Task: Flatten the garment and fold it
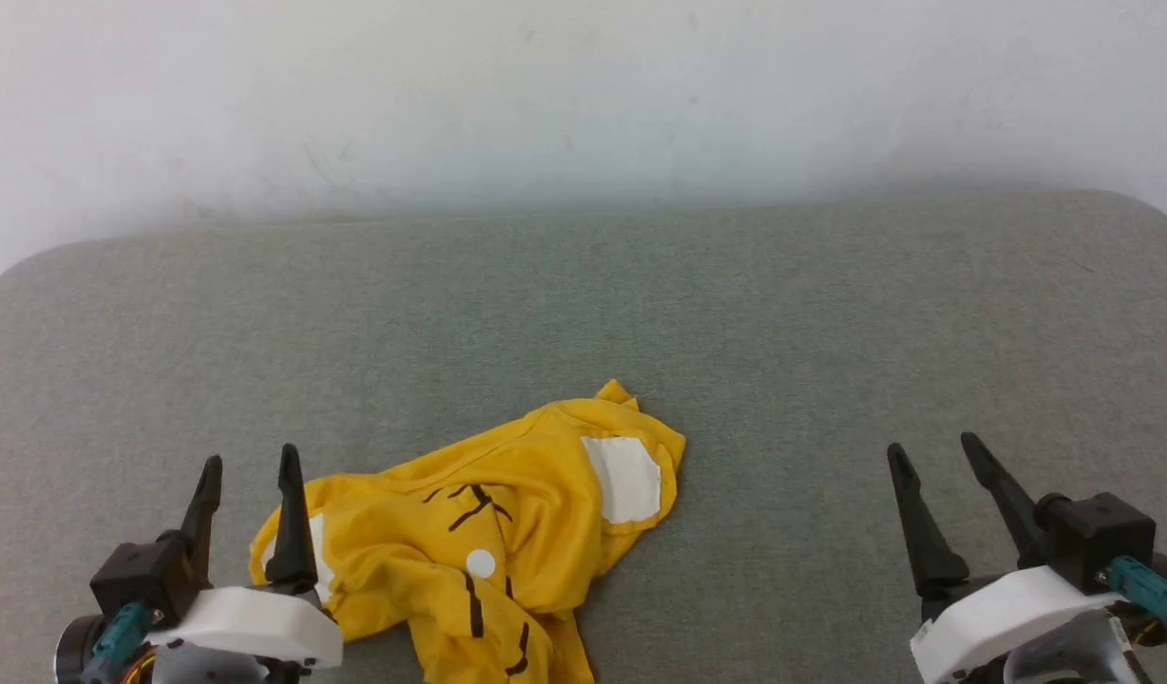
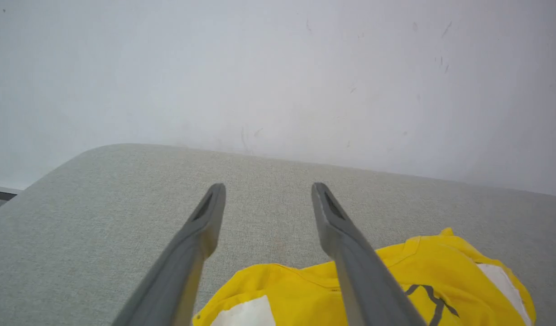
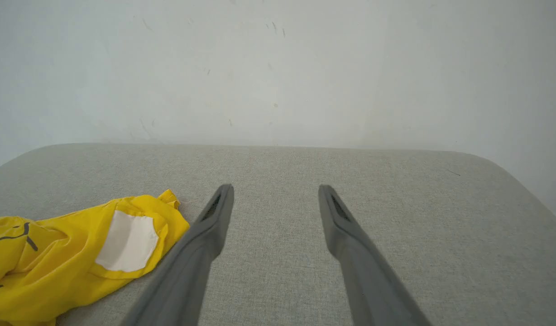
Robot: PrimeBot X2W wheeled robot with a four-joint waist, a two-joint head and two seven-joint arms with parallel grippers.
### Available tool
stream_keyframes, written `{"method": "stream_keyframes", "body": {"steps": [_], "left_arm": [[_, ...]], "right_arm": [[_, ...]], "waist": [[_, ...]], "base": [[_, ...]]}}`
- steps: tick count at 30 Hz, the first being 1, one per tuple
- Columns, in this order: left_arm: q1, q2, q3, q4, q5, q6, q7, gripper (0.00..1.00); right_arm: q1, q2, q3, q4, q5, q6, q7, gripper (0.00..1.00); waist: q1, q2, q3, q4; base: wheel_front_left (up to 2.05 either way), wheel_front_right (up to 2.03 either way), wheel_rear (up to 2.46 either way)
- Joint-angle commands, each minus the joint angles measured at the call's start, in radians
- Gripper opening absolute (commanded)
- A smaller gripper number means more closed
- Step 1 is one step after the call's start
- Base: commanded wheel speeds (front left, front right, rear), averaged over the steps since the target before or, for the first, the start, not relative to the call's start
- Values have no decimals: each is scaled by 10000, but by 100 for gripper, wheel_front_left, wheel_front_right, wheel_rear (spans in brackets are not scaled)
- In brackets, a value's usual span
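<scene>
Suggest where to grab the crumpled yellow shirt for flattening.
Likely the small corner poking out at the far end of the garment, beside the white patch: it stands free of the heap. Approach from the right with the open right gripper, over bare cushion.

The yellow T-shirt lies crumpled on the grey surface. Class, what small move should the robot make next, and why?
Probably lower the open left gripper onto the T-shirt and pinch its left edge. The T-shirt is bunched, not yet flat, and that gripper hovers at that edge, while the open right gripper stands well apart.
</scene>
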Motion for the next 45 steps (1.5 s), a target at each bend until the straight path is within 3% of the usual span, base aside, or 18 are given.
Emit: {"method": "stream_keyframes", "body": {"steps": [1, 8, 14, 25, 26, 27, 28, 29, 37, 41, 45], "left_arm": [[23, -72, -16, -124, 196, -90, -154, 100], [147, -803, -218, -876, 861, -240, -333, 100], [-90, -1461, -443, -932, 1249, -630, -338, 100], [-530, -2342, -354, -805, 1742, -1160, -339, 100], [-552, -2390, -320, -799, 1767, -1199, -340, 100], [-559, -2432, -284, -780, 1790, -1230, -340, 100], [-554, -2469, -240, -759, 1809, -1256, -340, 100], [-537, -2500, -191, -746, 1826, -1274, -340, 100], [-298, -2615, 206, -629, 1904, -1345, -340, 100], [-117, -2635, 405, -639, 1976, -1399, -340, 100], [60, -2644, 597, -642, 2038, -1442, -340, 100]], "right_arm": [[-176, -41, 46, 136, 118, -9, 119, 100], [-1531, -912, 802, 2115, 1128, -9, 1958, 100], [-3242, -1496, 2260, 3960, 2511, -9, 3391, 100], [-5605, -1803, 4061, 6891, 3954, -9, 4080, 100], [-5661, -1827, 4293, 7152, 4133, -9, 4330, 92], [-5692, -1872, 4534, 7360, 4306, -9, 4581, 51], [-5694, -1886, 4729, 7487, 4552, -9, 4787, 33], [-5693, -1913, 4868, 7526, 4815, -9, 4899, 0], [-5776, -2887, 5222, 6419, 5537, -9, 4107, 0], [-5512, -3931, 4338, 5137, 5530, -9, 3764, 0], [-4639, -4893, 2719, 4144, 5234, -9, 4351, 0]], "waist": [[2, 0, -53, 173], [2, 0, 253, 788], [2, 0, 579, 1562], [2, 0, 1207, 2440], [2, 0, 1255, 2476], [2, 0, 1283, 2501], [2, 0, 1298, 2509], [2, 0, 1311, 2502], [2, 0, 1074, 2043], [2, 0, 796, 1592], [2, 0, 633, 1090]], "base": [[0, 0, 0], [0, 0, 0], [0, 0, 0], [0, 0, 0], [0, 0, 0], [0, 0, 0], [0, 0, 0], [0, 0, 0], [0, 0, 0], [0, 0, 0], [0, 0, 0]]}}
